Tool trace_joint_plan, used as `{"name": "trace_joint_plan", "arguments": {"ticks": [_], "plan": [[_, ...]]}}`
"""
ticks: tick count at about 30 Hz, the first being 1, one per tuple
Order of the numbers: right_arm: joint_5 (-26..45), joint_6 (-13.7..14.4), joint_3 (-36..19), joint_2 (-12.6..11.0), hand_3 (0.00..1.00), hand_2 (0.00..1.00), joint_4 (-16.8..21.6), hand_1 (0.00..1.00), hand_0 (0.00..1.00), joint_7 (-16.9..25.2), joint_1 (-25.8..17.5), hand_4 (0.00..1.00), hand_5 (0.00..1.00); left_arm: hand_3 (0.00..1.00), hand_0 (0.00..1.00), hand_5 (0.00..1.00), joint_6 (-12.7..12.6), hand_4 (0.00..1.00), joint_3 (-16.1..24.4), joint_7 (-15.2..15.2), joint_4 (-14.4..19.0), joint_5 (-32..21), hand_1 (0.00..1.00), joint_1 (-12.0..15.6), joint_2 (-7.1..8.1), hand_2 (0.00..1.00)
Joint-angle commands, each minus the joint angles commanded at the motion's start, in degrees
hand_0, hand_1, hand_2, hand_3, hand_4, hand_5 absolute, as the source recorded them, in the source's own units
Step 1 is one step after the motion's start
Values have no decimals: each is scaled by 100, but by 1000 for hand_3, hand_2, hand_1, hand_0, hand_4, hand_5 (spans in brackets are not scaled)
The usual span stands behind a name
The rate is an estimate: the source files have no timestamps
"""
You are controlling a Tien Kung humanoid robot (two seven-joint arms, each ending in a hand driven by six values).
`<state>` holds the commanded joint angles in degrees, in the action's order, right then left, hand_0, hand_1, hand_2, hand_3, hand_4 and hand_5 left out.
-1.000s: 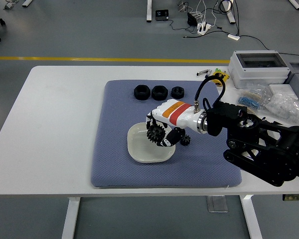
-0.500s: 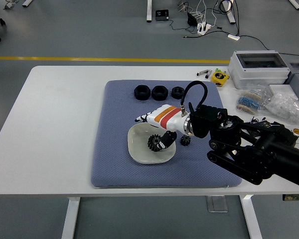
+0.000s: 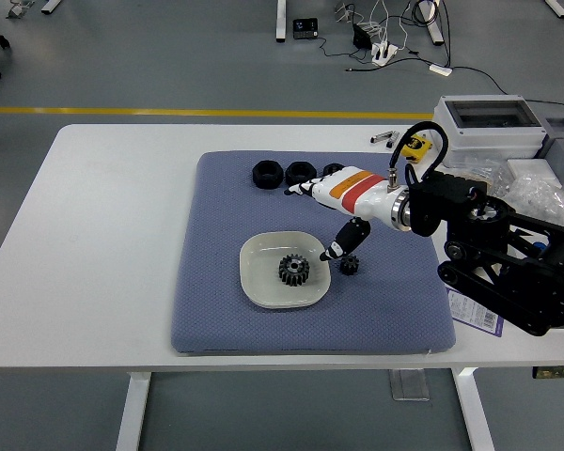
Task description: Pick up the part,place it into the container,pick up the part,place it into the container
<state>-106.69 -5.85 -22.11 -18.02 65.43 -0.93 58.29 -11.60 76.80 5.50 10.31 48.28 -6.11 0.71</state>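
Since the earlier frames, the large black toothed gear (image 3: pixel 292 270) has been released into the shallow white square dish (image 3: pixel 258 287), and the right hand (image 3: pixel 331 207) has been lifted clear and drawn back toward the upper right. That gear is now seen lying flat near the middle of the dish, untouched, just below the centre of the frame.

A second, smaller black gear (image 3: pixel 349 266) is left on the blue-grey padded mat (image 3: pixel 216 319), just beside the dish's right edge and apart from it. It is judged to be the next part to be picked. It sits directly below the right hand, just beside the tip of the lowered thumb (image 3: pixel 342 242), while the other fingers (image 3: pixel 299 189) are held out straight toward the left; nothing is gripped. The small gear is round, so no long axis is offered; a short move back to the right, then a descent, is judged to be called for. Only the right arm is seen; the left is out of view.

Three black ring-shaped parts (image 3: pixel 299 173) are lined up along the mat's upper edge. The mat is laid on the white table (image 3: pixel 103 244), and a grey box (image 3: pixel 489 127) and bagged items are kept at the upper right.
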Motion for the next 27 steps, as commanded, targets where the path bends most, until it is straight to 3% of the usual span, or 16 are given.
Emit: {"name": "trace_joint_plan", "arguments": {"ticks": [5, 19, 27], "plan": [[19, 38, 158, -177, 817, 800, 33, 712, 665, -5, -105, 977, 205, 580, 717, 752, -3, 628, 5, 11, 0, 32, 641, 26, -11, 676], [99, 447, 500, 22, 758, 737, -917, 661, 585, 198, -376, 912, 170, 580, 717, 753, -22, 628, -88, -1, 0, -99, 641, -13, -37, 677], [167, 539, 504, 99, 703, 720, -1023, 643, 556, 245, -414, 866, 160, 580, 715, 753, -15, 627, -102, 8, 0, -102, 640, -33, -36, 679]]}}
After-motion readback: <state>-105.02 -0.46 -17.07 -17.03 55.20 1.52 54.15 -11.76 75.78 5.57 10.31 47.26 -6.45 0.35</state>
